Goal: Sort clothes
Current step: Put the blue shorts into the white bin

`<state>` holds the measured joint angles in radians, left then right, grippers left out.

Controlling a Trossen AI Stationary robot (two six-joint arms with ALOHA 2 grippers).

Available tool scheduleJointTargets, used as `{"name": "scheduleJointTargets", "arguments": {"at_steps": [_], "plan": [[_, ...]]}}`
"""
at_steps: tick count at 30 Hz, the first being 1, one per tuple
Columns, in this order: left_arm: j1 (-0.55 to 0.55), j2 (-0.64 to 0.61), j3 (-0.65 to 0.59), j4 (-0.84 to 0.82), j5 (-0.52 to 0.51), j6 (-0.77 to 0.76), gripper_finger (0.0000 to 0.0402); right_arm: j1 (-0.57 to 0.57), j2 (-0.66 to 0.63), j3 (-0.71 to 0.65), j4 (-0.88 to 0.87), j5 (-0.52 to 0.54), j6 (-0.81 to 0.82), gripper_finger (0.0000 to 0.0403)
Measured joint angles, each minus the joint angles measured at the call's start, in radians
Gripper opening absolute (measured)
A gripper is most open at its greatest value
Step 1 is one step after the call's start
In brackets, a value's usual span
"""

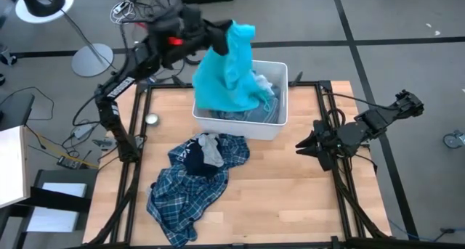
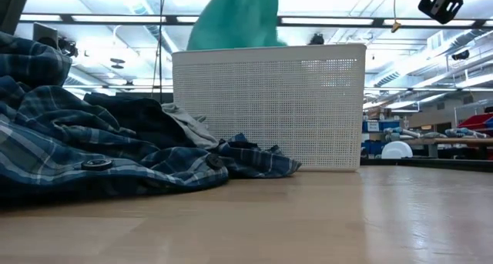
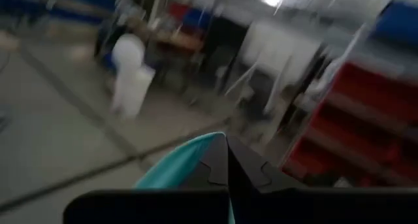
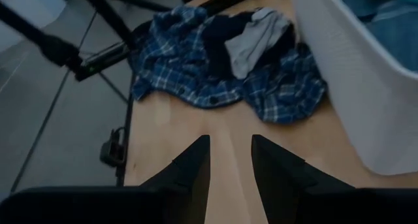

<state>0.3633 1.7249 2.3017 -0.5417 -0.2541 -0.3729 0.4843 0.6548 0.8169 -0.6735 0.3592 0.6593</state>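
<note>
Left gripper (image 1: 231, 33) raised high above the far rim of the white bin (image 1: 280, 118), jaws pressed together on an upper fold of the turquoise piece (image 1: 224, 78); lifted that far, presumably, so that the hanging cloth clears the bin wall before being let down into the bin. Lower hem of the turquoise piece draped down into the bin, over the pale striped garments (image 1: 263, 109) already inside. On the bench (image 1: 290, 184), just in front of the bin and toward the left side, navy plaid shirt (image 1: 190, 192) spread in a loose heap, with a grey top (image 1: 211, 152) and a dark garment (image 1: 195, 162) lying on its upper part; apparently the pile of items still to go into the bin. Small round metal object (image 1: 152, 119) on the bench to the left of the bin. Right gripper (image 1: 304, 144) at the right of the bin, well above the bare bench, jaws spread and holding nothing, pointed toward the plaid heap; seemingly parked clear of the lift. Sorting judged partly done, several garments already in the bin.
</note>
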Motion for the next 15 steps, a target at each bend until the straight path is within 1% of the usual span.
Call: {"name": "scheduleJointTargets", "arguments": {"at_steps": [2,6,8,11,15], "plan": [[0.012,0.027,-0.026,-0.023,0.021,0.0,0.0,-0.006,0.0,0.0,0.0,0.022,0.003,0.0113],[0.025,0.097,-0.094,-0.017,0.16,0.0,0.0,-0.027,0.0,0.0,0.017,0.04,0.005,0.0113],[0.029,0.133,-0.118,-0.037,0.193,0.0,0.0,-0.038,0.0,0.0,0.032,0.041,0.005,0.0113],[0.034,0.168,-0.146,-0.125,0.193,-0.002,0.0,-0.052,0.004,0.0,0.06,0.041,0.03,0.0113],[0.047,0.212,-0.183,-0.29,0.17,-0.052,0.0,-0.059,0.015,0.0,0.059,0.041,0.063,0.0113]]}}
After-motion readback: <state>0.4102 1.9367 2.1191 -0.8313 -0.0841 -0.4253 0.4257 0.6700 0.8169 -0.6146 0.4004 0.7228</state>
